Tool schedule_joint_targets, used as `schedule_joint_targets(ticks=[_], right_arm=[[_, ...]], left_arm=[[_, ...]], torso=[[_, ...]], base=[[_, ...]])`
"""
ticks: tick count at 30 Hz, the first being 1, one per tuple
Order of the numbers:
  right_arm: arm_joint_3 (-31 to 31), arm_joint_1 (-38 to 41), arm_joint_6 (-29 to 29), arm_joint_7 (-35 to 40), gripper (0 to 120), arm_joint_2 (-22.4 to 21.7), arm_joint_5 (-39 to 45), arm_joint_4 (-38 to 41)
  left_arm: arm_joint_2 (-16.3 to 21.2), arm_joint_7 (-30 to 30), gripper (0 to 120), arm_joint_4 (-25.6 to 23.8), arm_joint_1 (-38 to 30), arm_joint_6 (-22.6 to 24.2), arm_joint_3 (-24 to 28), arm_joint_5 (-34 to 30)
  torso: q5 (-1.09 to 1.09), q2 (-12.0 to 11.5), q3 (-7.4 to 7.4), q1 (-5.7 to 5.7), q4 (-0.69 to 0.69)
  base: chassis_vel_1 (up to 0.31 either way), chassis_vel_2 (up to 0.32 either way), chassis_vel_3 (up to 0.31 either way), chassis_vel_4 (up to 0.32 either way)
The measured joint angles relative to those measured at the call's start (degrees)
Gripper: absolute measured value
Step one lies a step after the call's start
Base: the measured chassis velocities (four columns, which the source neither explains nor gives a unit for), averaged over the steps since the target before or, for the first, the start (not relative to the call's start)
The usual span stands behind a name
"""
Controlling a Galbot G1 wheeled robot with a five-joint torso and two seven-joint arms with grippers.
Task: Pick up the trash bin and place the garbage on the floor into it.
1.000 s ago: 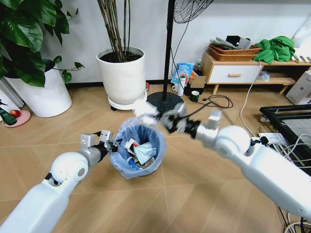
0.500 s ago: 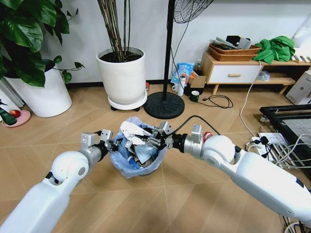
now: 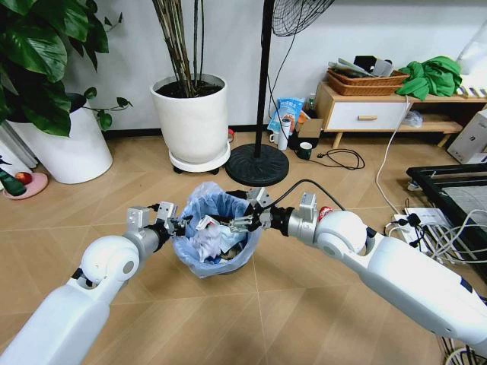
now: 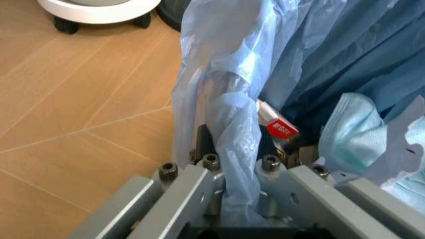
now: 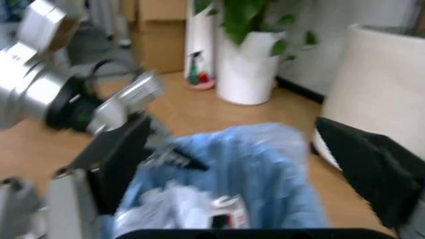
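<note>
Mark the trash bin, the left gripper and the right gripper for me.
trash bin point(image 3: 232, 262): head view, blue bag on its front wall.
left gripper point(image 3: 176, 226): head view, fingertips at the bin's rim.
right gripper point(image 3: 237, 221): head view, fingertips above the bin's opening.

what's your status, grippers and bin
Left gripper shut on the trash bin rim and bag. Right gripper open above the bin mouth, white paper wad lying inside. Nothing in the way.
</note>
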Motion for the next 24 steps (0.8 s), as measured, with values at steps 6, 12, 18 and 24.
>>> schedule_joint_targets(ticks=[6,12,18,24], right_arm=[[4.4,-2.6,0.0,9.2,100,0.3,2.4,-0.4],[10.9,-9.7,-0.4,19.6,100,0.8,1.8,-0.2],[19.6,-18.8,-0.4,23.8,100,2.9,-2.8,0.1],[37.7,-36.2,0.4,21.4,100,5.7,-11.1,4.6]], left_arm=[[0.0,0.1,0,-0.1,0.3,0.0,-0.5,0.1],[-0.1,0.2,0,-0.8,1.3,0.0,-1.6,0.4],[0.0,0.1,0,-1.4,1.8,0.0,-2.4,0.4],[0.0,0.0,0,-1.9,2.5,0.0,-2.8,0.6]], torso=[[0.01,0.0,0.0,0.0,0.0],[0.02,0.0,0.0,0.0,-0.01],[0.04,0.0,0.0,0.0,0.01],[-0.01,0.0,-0.01,-0.01,-0.01]], base=[[0.0,0.0,0.0,0.0],[0.0,0.0,0.0,0.0],[0.0,0.0,0.0,0.0],[0.0,0.0,0.0,0.0]])
